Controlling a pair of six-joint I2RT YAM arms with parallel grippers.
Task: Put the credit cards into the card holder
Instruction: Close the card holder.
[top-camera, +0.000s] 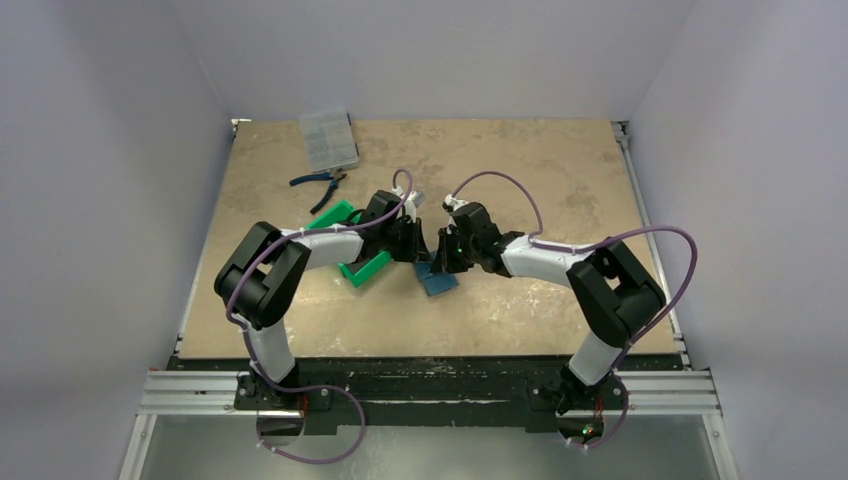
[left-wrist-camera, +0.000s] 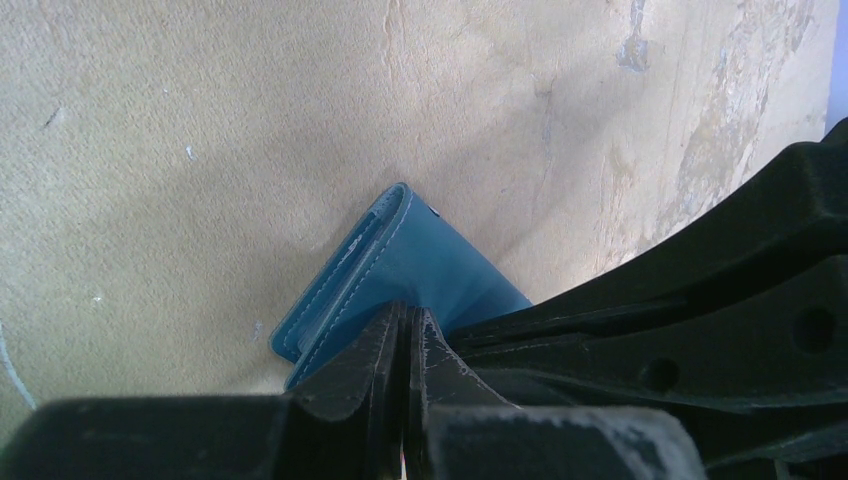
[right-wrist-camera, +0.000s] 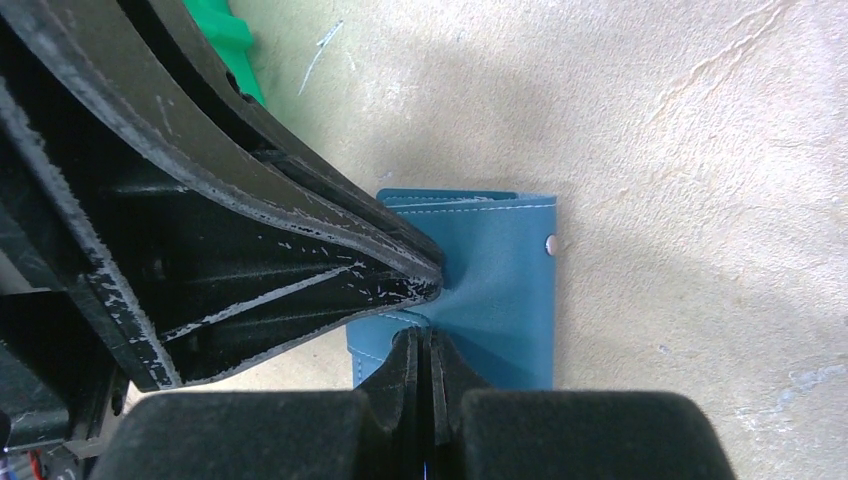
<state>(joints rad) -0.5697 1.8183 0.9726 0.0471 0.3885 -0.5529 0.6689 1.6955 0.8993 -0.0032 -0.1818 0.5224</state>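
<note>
Since the left claw (left-wrist-camera: 405, 312) and right claw (right-wrist-camera: 430, 338) are both pressed together, tips on the wallet (right-wrist-camera: 500, 275) beneath them, a shove could skid it across the tabletop (right-wrist-camera: 700, 150); cards unseen.

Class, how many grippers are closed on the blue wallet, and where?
2. The left gripper and the right gripper both pinch the card holder mid-table, tips meeting at one edge, each reaching from its own side.
</note>
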